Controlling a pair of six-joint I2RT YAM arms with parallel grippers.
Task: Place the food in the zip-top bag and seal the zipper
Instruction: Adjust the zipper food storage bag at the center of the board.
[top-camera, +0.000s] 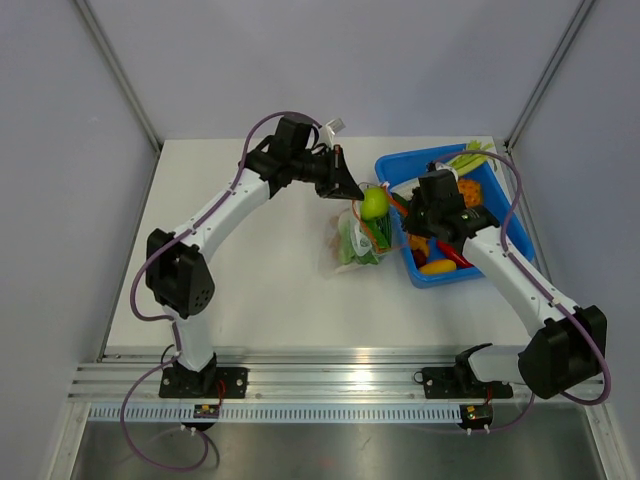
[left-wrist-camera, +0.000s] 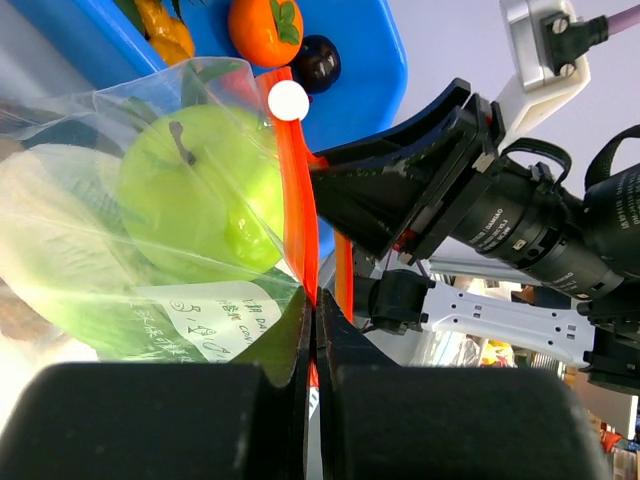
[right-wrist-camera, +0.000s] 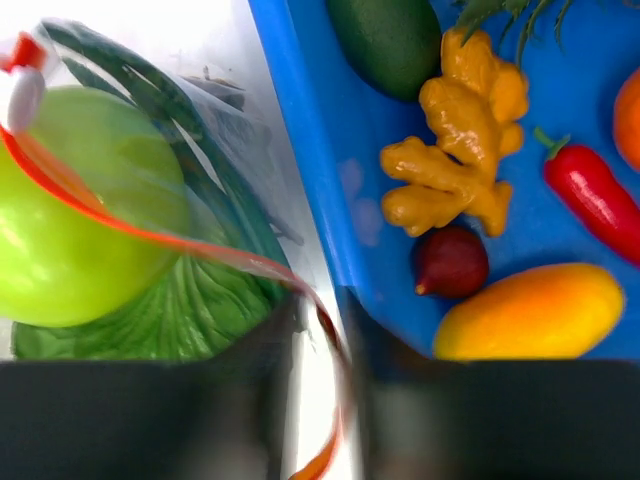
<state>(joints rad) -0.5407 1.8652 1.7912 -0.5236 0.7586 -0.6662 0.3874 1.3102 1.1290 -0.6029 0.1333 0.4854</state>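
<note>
Zip-top bag (top-camera: 356, 245), left fingers (left-wrist-camera: 200, 420) pinching zipper (left-wrist-camera: 298, 220), right fingers (right-wrist-camera: 150, 420) around zipper, grip unclear

Plain white surface (top-camera: 260, 290). A blue bin (top-camera: 455, 279) sits on it toward the upper right of the top view. The zip-top bag (top-camera: 355, 245) rests just left of the bin, mid-frame.

Bright, even light; soft shadows; right claw (right-wrist-camera: 320, 345) blurry up close.
</note>
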